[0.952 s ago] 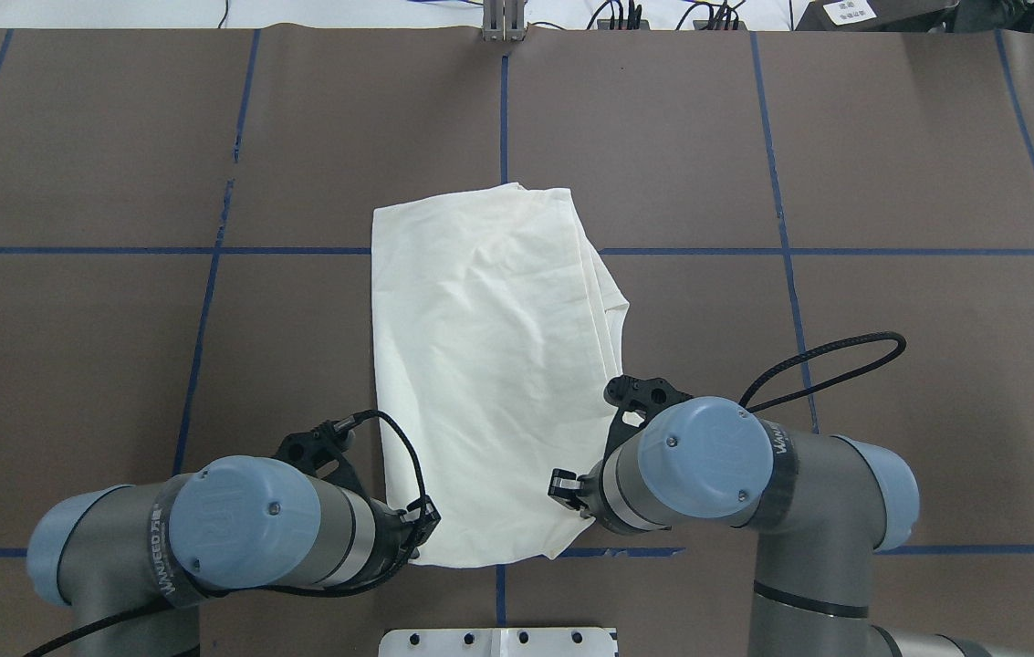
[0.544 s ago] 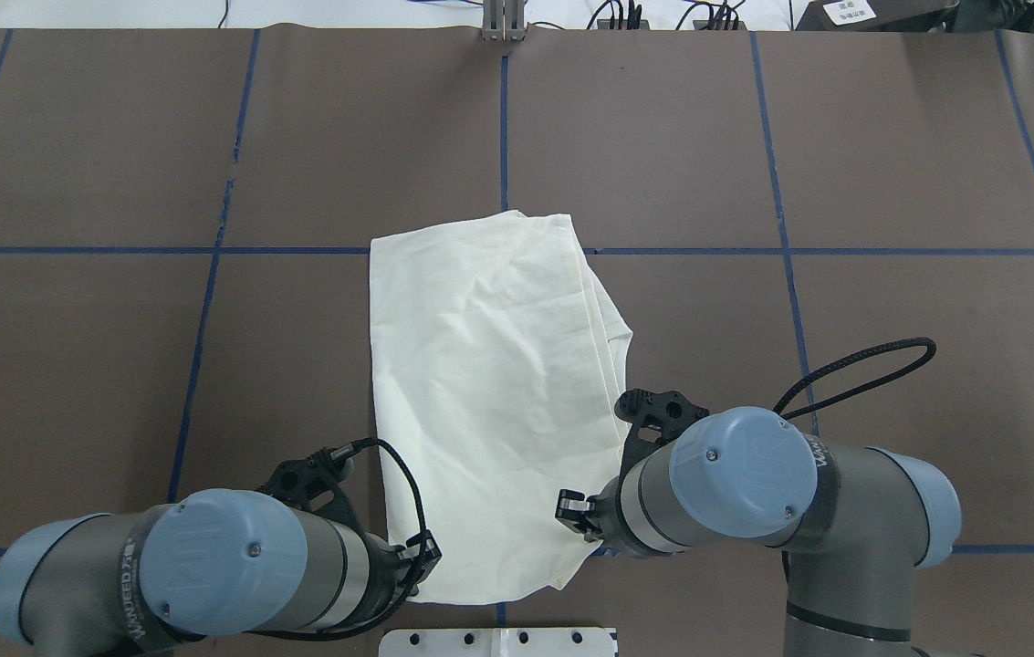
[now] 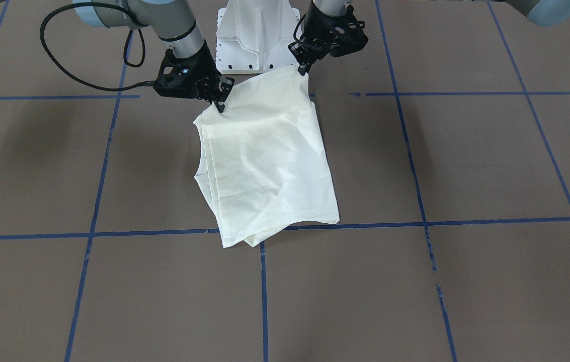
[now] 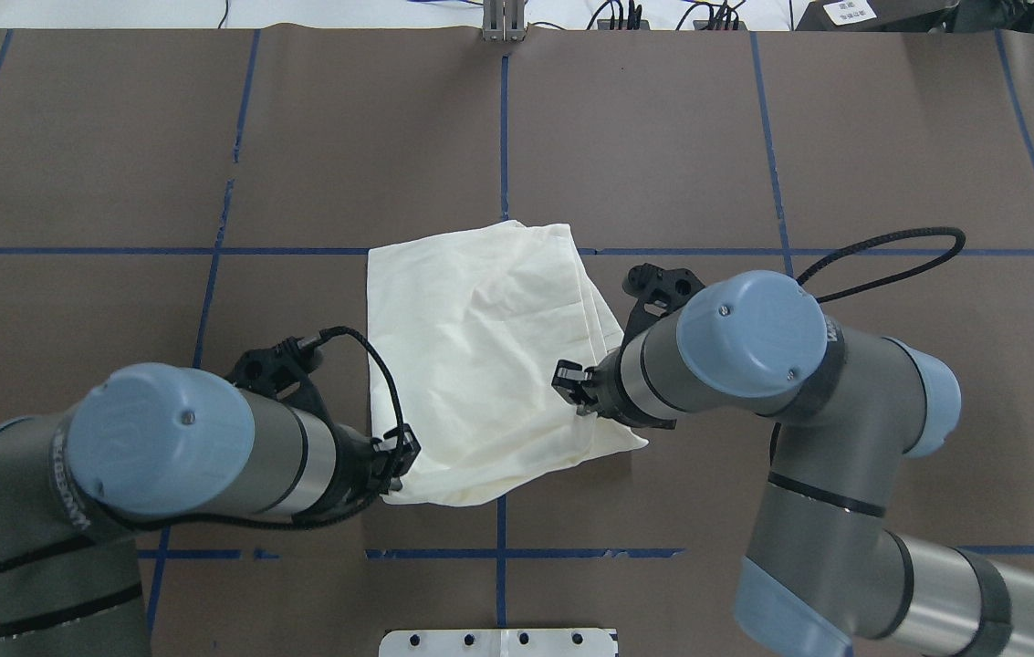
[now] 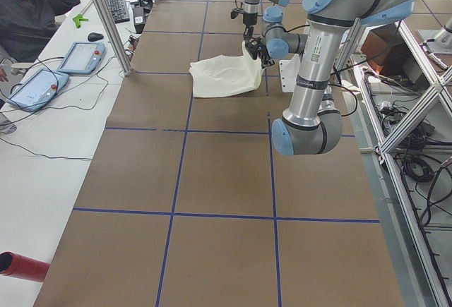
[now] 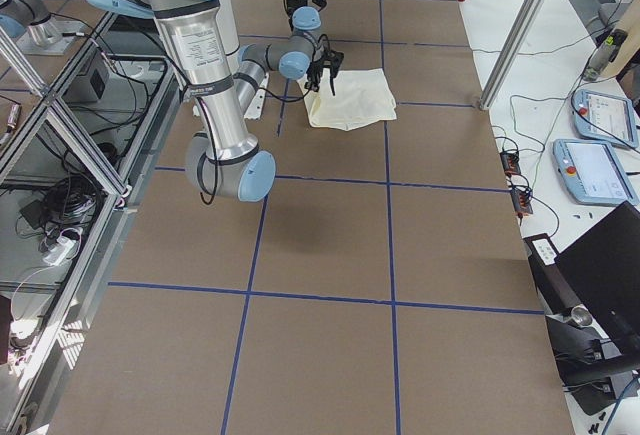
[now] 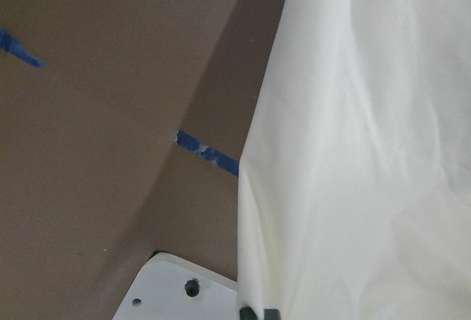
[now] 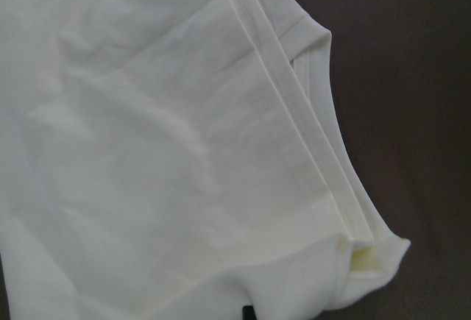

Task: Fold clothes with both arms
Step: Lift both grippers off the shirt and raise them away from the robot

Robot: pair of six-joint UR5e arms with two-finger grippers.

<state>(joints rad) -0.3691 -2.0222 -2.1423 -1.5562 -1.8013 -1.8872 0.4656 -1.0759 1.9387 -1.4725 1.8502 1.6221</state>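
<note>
Lengthwise, the folded cream T-shirt [image 4: 480, 356] runs from the grippers out toward the far side of the table [image 4: 206, 137], plain side up, with its near edge raised. Layered hems stack just beyond the right gripper [image 3: 220, 104]. Both grippers' fingertips are plainly visible, and each looks pinched tight: the right gripper on one near corner, the left gripper [image 3: 304, 70] on the other.

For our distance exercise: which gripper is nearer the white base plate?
Left. The left gripper hangs closer in, toward the white base plate; the right gripper holds farther out.
</note>
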